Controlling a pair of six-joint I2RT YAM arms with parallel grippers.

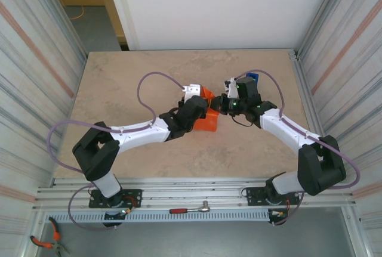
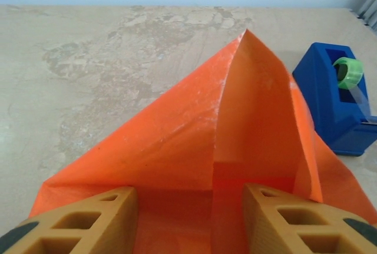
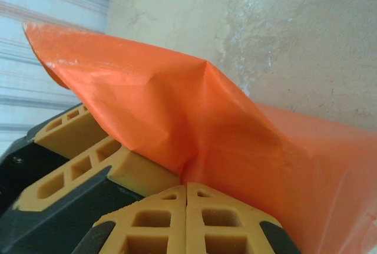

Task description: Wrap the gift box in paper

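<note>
Leftmost, item one: left gripper (image 2: 188,224), fingers (image 2: 88,221) standing apart with orange sheet lying between them; you cannot tell whether they bear on anything beneath. Item two: the paper (image 2: 177,142), bundled near the middle of the table (image 1: 131,72), with one triangular flap stood up along a sharp crease. The gift box is covered, presumably inside the bundle. Handling, by judgement: the sheet is thin and light and holds a crease once pressed. It will crumple or tear if you drag it, and may slide on the tabletop. Take it by a flap's edge or corner, close to the fold, never mid-sheet, and steady the bundle while you pull. The box within is likely light and crushable, so press it flat and gently. Item three: right gripper (image 3: 187,207), fingers pressed together, with the flap's fold running into their tips and apparently nipped there. Item four, right of the bundle toward the table's far edge: blue tape dispenser (image 2: 336,106), green roll (image 2: 347,71) loaded, just beside the sheet.
</note>
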